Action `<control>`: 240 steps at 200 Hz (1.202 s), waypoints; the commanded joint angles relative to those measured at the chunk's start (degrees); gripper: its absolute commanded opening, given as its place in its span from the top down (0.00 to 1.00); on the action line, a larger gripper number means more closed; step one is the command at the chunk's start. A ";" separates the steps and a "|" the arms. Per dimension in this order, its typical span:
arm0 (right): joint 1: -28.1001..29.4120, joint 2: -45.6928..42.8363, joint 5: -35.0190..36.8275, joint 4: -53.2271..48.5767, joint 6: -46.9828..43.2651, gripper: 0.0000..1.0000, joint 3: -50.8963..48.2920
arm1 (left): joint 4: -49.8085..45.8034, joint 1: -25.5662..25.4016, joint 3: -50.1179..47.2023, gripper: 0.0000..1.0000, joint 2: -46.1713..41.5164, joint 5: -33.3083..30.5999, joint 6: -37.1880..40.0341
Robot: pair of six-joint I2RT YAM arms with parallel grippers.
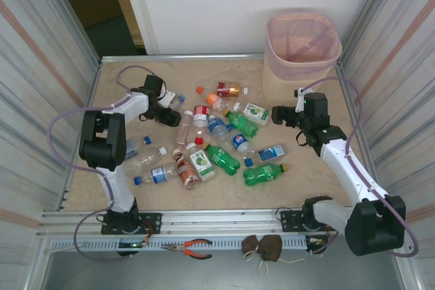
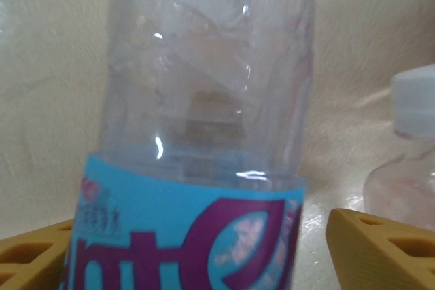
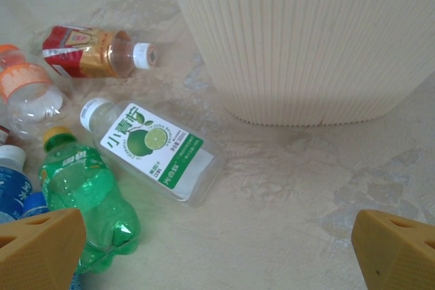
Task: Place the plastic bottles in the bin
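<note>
A clear plastic bottle [image 2: 204,100] with a blue and purple label stands between the fingers of my left gripper [image 2: 197,236]. The jaws are open around it, and a gap shows beside the right finger [image 2: 374,242]. In the top view my left gripper [image 1: 170,116] is at the left end of the scattered plastic bottles [image 1: 223,159]. My right gripper [image 1: 284,117] hangs open and empty over bare table beside the bin [image 1: 302,49]. In the right wrist view the bin's ribbed base [image 3: 306,39] rises just ahead, with a lime-labelled bottle [image 3: 153,147] and a green bottle [image 3: 85,195] to the left.
A white-capped bottle [image 2: 414,100] lies just right of the left gripper. A red-labelled bottle [image 3: 88,52] and an orange-capped one [image 3: 24,89] lie farther left of the bin. Metal walls close both sides. Pliers [image 1: 194,248] and a brown pouch [image 1: 262,246] rest on the front rail.
</note>
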 commanded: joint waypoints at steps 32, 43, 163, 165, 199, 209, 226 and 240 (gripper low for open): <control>1.33 -0.12 1.63 -1.01 1.32 0.01 2.39 | -1.66 -0.48 0.62 0.33 -0.69 -1.53 -0.39; 1.67 -0.16 2.07 -1.23 1.47 0.01 2.55 | -1.56 -0.57 0.46 0.37 -1.09 -1.84 -0.48; 5.01 -3.34 -4.18 -5.14 9.29 0.01 9.61 | 0.42 -1.51 -0.85 0.52 -18.30 8.81 -2.31; 5.10 -3.44 -4.66 -5.02 9.90 0.01 9.83 | 0.58 -1.66 -0.93 0.53 -18.77 9.22 -2.39; 6.88 -3.51 -9.39 -3.95 17.90 0.01 13.90 | 3.82 -4.39 -1.60 0.53 -25.32 15.01 -4.76; 7.53 -3.31 -11.16 -3.12 19.34 0.01 14.96 | 4.97 -5.23 -1.89 0.53 -26.91 16.88 -5.84; 9.23 -2.55 -13.78 -1.91 21.50 0.01 17.03 | 7.91 -6.83 -3.20 0.54 -29.92 19.12 -7.96; 10.61 -1.61 -15.23 -0.98 23.24 0.01 18.98 | 10.14 -8.17 -4.02 0.54 -31.76 21.70 -9.77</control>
